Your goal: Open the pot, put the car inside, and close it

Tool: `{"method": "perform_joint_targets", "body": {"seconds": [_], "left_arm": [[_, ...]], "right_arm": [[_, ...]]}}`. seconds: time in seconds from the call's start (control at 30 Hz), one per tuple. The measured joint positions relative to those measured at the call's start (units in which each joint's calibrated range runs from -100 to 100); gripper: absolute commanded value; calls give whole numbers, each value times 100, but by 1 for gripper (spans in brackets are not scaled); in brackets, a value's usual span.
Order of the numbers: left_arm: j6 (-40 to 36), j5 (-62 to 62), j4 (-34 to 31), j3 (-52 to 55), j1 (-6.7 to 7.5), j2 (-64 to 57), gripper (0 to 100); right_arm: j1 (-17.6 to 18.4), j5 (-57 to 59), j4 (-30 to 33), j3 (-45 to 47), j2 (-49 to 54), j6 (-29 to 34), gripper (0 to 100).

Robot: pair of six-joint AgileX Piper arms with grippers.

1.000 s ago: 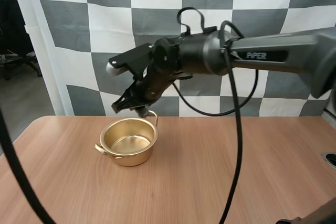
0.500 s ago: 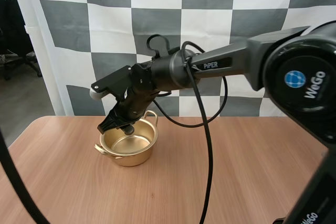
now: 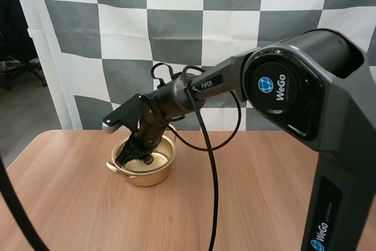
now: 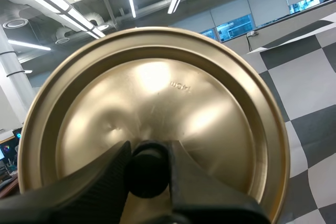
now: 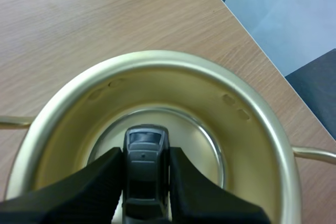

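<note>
Lower car [image 5: 145, 148], pinched in right end effector [image 5: 146, 157] inside pot [image 5: 252, 124], until wheels seat, release without touching the wall, and hold lid [image 4: 210, 103] on edge, its knob [image 4: 147, 172] pinched in left end effector [image 4: 148, 157].

The right arm's fingers [image 3: 134, 153] reach down into the open golden pot [image 3: 155, 171], with their tips below its rim. Whether they touch its floor cannot be told. The pot stands on the wooden bench [image 3: 252, 192], with one loop handle [image 3: 111, 167] just left of the fingers.
</note>
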State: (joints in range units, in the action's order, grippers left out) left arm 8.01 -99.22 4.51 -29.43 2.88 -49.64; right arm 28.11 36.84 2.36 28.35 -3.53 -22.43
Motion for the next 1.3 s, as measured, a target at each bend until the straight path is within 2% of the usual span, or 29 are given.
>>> {"method": "perform_joint_targets", "body": {"seconds": [0.13, 0.2, 0.63, 1.03, 1.3], "left_arm": [[-15, -78, -11, -19, 0, -66, 0], [-15, -78, -11, -125, 0, -81, 0], [-15, -78, -104, -345, 0, -81, 0], [-49, -78, -104, -345, 0, -58, 0], [-83, -78, -104, -345, 0, -58, 0]], "right_arm": [[0, -99, 128, -13, -103, 0, 0], [-83, 52, 153, -373, -402, 37, 0], [-339, 96, 227, -389, -805, 45, 0], [-332, 37, 0, -389, -820, 45, 0], [-165, -4, 11, -389, -884, 45, 0]]}}
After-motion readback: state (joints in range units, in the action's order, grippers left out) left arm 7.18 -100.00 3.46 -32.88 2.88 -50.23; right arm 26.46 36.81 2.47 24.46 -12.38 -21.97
